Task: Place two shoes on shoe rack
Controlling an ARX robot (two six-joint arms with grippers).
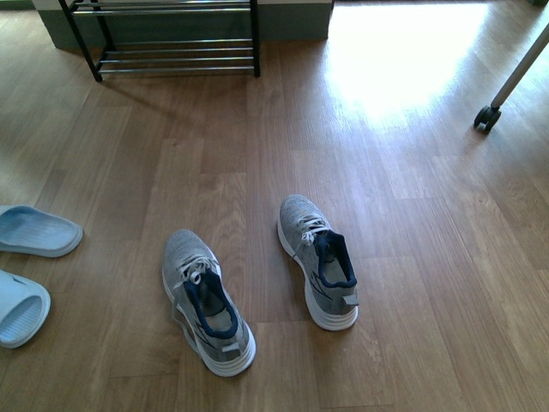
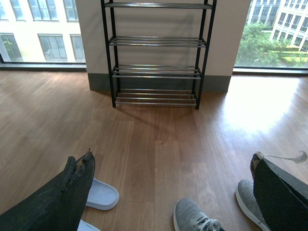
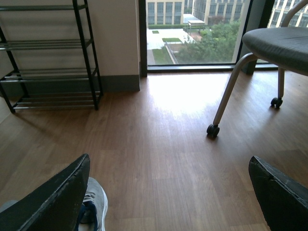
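Two grey knit sneakers with white soles and navy lining stand side by side on the wood floor, toes toward the rack: the left shoe (image 1: 206, 300) and the right shoe (image 1: 319, 260). The black-framed shoe rack (image 1: 171, 39) with chrome rods stands at the far left against the wall; it also shows as shoe rack (image 2: 156, 53) and shoe rack (image 3: 50, 57). My left gripper (image 2: 173, 166) hangs open above the floor, with the left shoe's toe (image 2: 192, 216) below it. My right gripper (image 3: 168, 168) is open too, a shoe (image 3: 94, 204) beside its finger. Neither arm shows in the front view.
Two pale blue slippers (image 1: 34, 230) (image 1: 19, 307) lie at the left edge. A wheeled chair's leg and caster (image 1: 487, 118) stand at the far right; the chair (image 3: 274, 45) shows near a big window. Bare wood floor lies between shoes and rack.
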